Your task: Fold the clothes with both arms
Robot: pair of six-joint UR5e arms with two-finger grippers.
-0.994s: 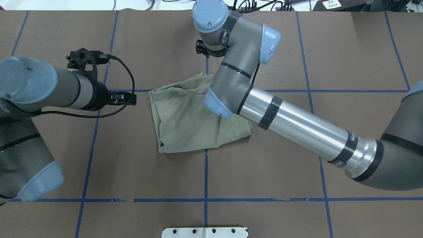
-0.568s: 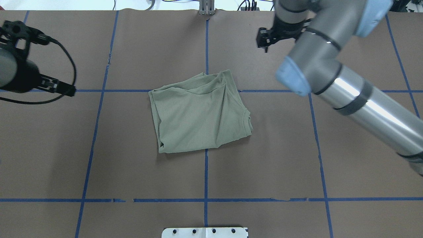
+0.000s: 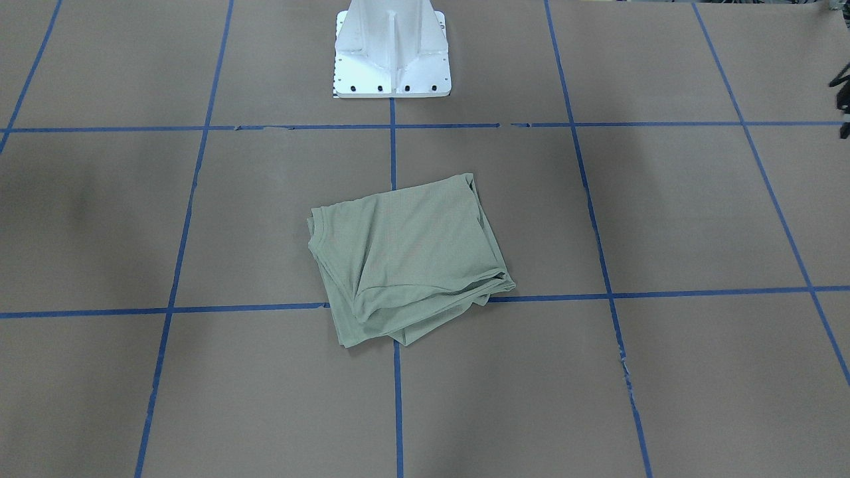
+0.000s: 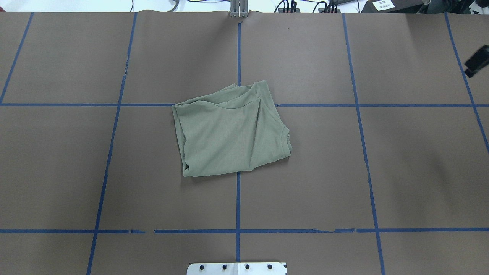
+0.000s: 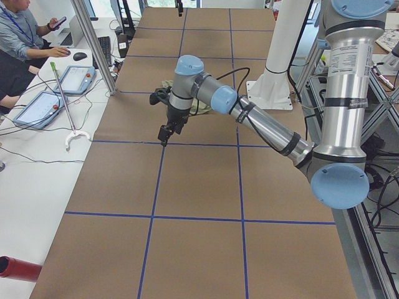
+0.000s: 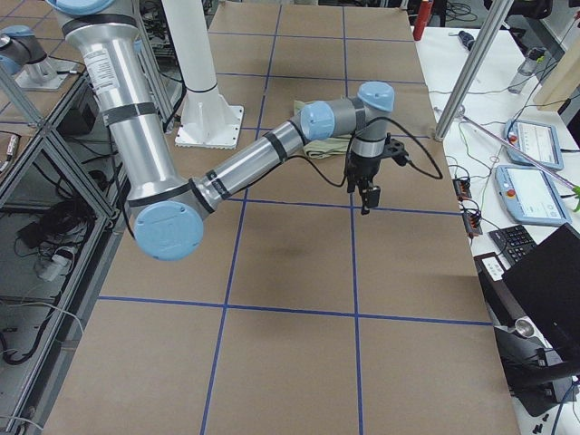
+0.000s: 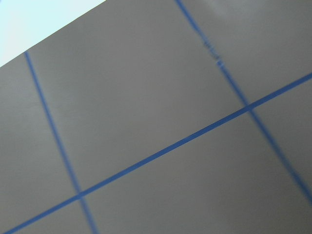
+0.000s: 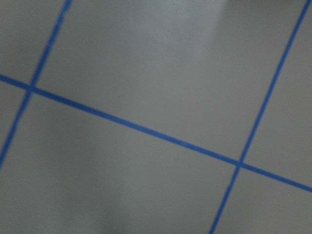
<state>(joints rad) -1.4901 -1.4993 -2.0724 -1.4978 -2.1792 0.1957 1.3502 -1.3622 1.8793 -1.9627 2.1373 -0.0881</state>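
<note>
One folded shirt [image 4: 229, 131] lies well apart from left claw [image 5: 163, 135] and right claw [image 6: 365, 197] — both wide open.

Shirt [image 4: 229, 133]: pale sage green, plain, fine knit. Table cover [image 4: 324, 172]: matt brown, marked in a grid of blue tape lines [image 4: 238, 202]. Pedestal [image 3: 392, 40]: white. Left arm [image 5: 268, 128] and right arm [image 6: 245, 163]: silver and grey tubes, light blue joint caps, black bands.

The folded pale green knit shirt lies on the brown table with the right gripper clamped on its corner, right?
No: the right gripper is far off the folded pale green knit shirt, which lies alone on the brown table, as the overhead view shows.
</note>
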